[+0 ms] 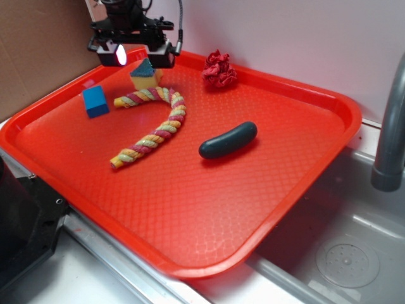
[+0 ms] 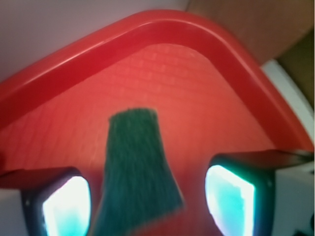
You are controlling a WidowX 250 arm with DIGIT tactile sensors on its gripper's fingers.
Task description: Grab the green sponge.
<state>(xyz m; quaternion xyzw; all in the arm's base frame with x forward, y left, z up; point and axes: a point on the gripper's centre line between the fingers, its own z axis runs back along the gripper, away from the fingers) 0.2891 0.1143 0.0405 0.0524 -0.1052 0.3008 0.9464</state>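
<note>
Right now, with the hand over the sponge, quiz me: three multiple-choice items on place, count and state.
1. The green sponge sits:
A. tray's far corner, beside the rope
B. in the sink
C. on the cucumber

2. Blue blocks on the tray:
A. one
B. two
C. three

3. The hand is:
A. shut, empty
B. open, straddling the sponge
C. holding the rope

Answers: 1 A, the exterior view shows it by the striped rope. 2 A, a single blue block. 3 B, the wrist view shows fingers on either side.
</note>
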